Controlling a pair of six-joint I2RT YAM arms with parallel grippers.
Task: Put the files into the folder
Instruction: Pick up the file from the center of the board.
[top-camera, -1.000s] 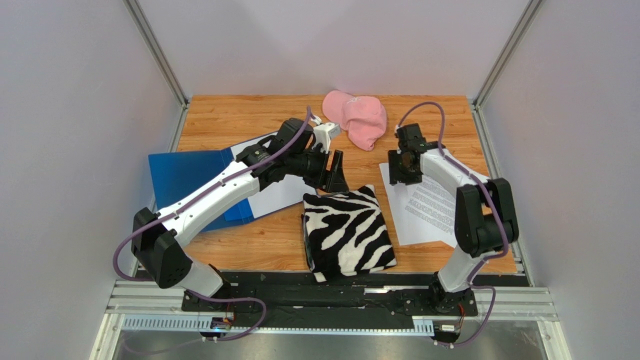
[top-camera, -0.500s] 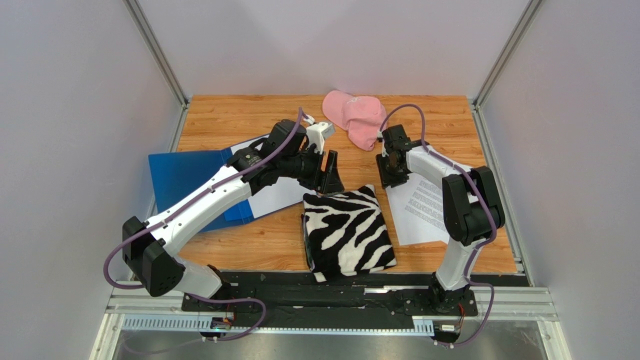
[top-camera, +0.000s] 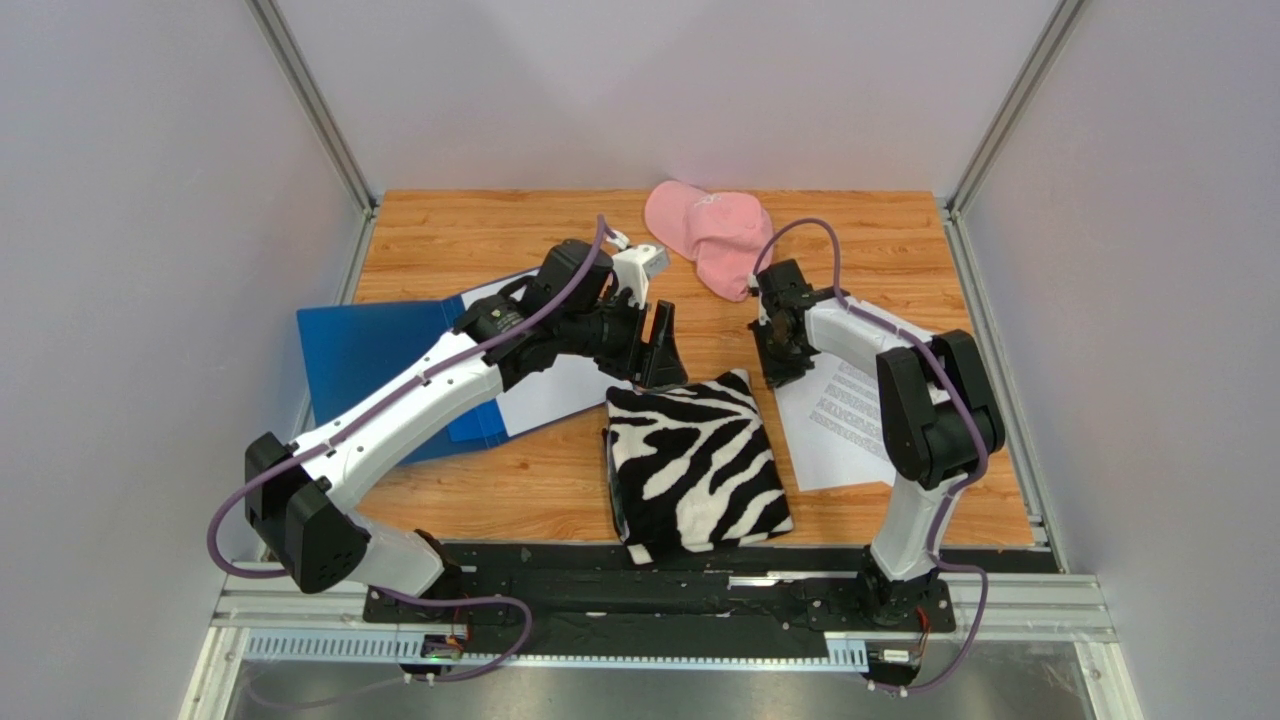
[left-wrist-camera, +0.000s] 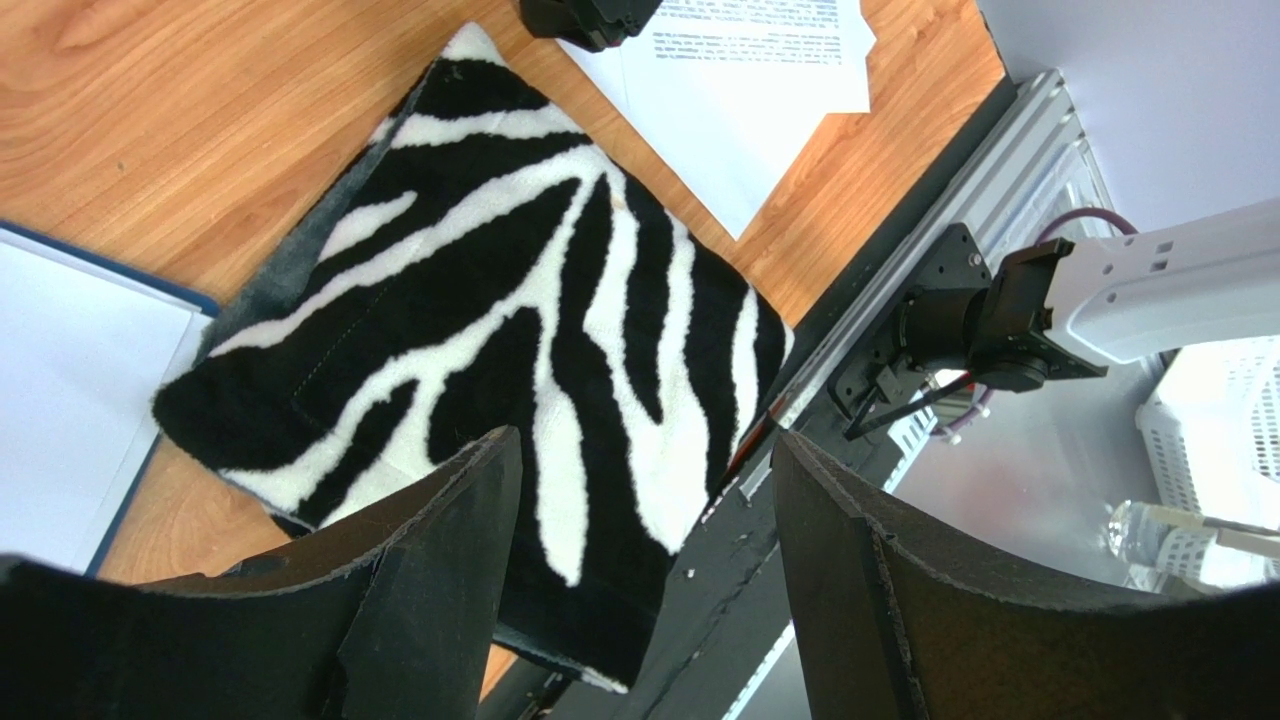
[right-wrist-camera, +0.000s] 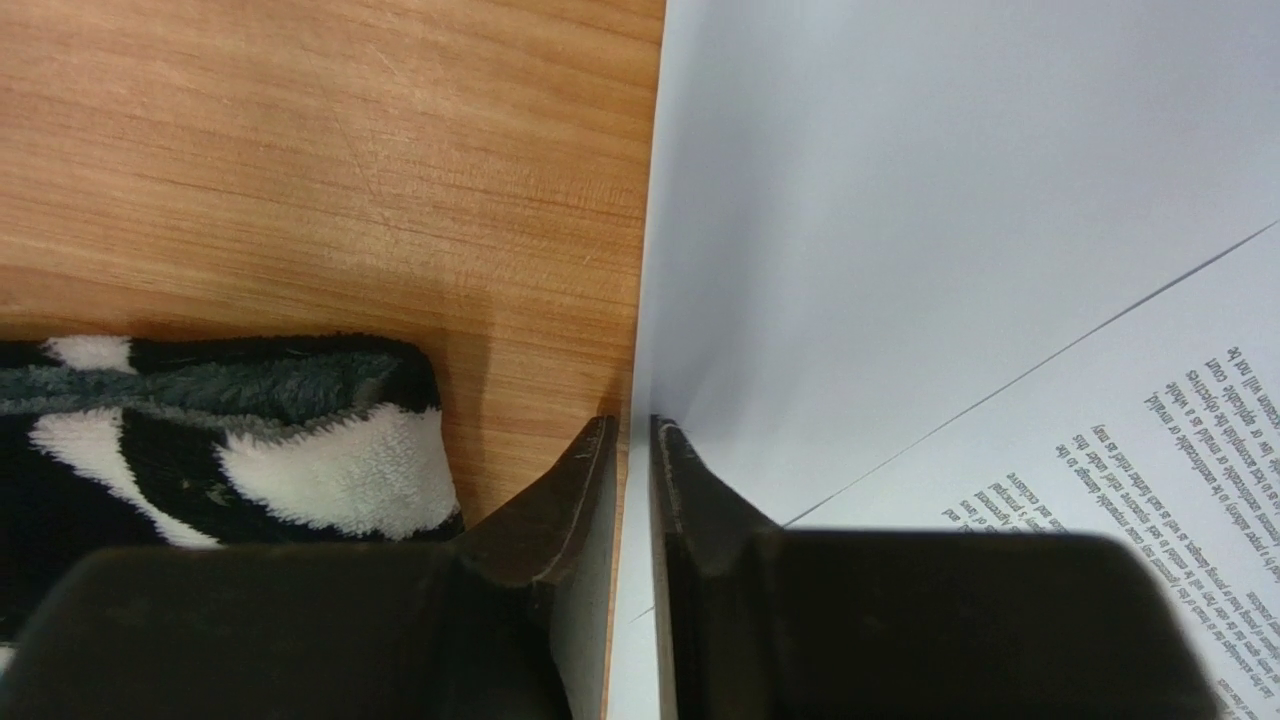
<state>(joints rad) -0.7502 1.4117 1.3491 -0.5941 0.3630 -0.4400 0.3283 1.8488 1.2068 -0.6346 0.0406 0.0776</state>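
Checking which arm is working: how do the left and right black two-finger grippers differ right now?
The left gripper has its jaws wide apart; the right gripper has them nearly together. The left hangs above the zebra-striped cloth, holding nothing; the right sits low at the wooden table, astride the edge of a loose white paper sheet. Both have black fingers.

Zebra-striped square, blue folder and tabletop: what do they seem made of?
The zebra-striped square looks like plush faux-fur fabric: fuzzy pile, soft edges. The blue folder seems smooth plastic or coated card, evenly coloured; I cannot tell which. The tabletop looks like wood or wood-look laminate, grain lines showing.
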